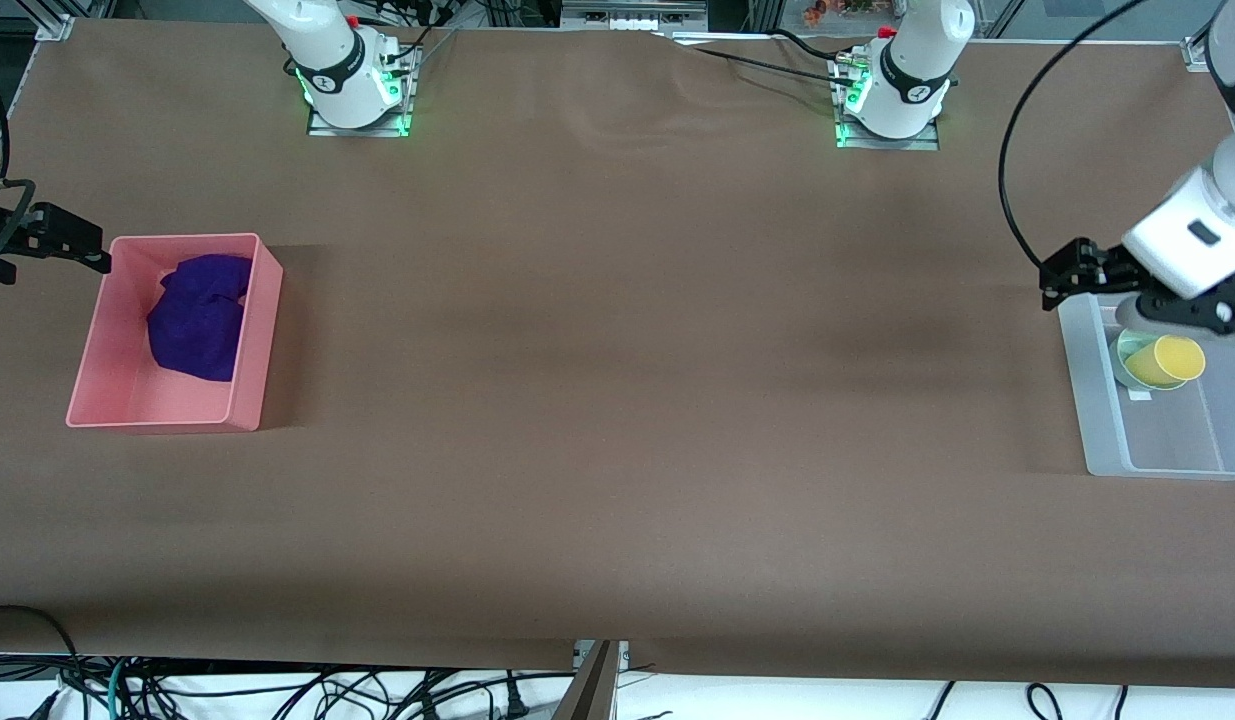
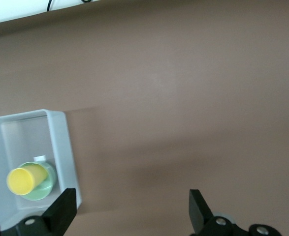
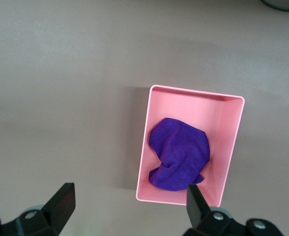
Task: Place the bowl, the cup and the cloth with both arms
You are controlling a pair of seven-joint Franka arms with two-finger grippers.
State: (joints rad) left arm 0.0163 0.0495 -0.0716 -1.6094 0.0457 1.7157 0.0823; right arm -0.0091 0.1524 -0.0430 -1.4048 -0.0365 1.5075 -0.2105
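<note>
The purple cloth [image 1: 199, 315] lies crumpled in a pink bin [image 1: 255, 340] at the right arm's end of the table; the right wrist view shows the cloth [image 3: 181, 150] in the bin [image 3: 193, 94]. The yellow cup [image 1: 1172, 362] sits tilted in the mint-green bowl [image 1: 1127, 350] inside a clear tray [image 1: 1097, 400] at the left arm's end. In the left wrist view the cup [image 2: 22, 180] rests in the bowl [image 2: 47, 186]. My left gripper [image 2: 133, 196] is open and empty over the table at the tray's edge [image 1: 1167, 305]. My right gripper [image 3: 129, 194] is open and empty over the table beside the pink bin.
The brown table cover runs wide between the two containers. The arm bases [image 1: 357, 90] stand along the table edge farthest from the front camera. Cables hang below the table edge nearest that camera. The clear tray's wall [image 2: 60, 142] is by one left finger [image 2: 65, 204].
</note>
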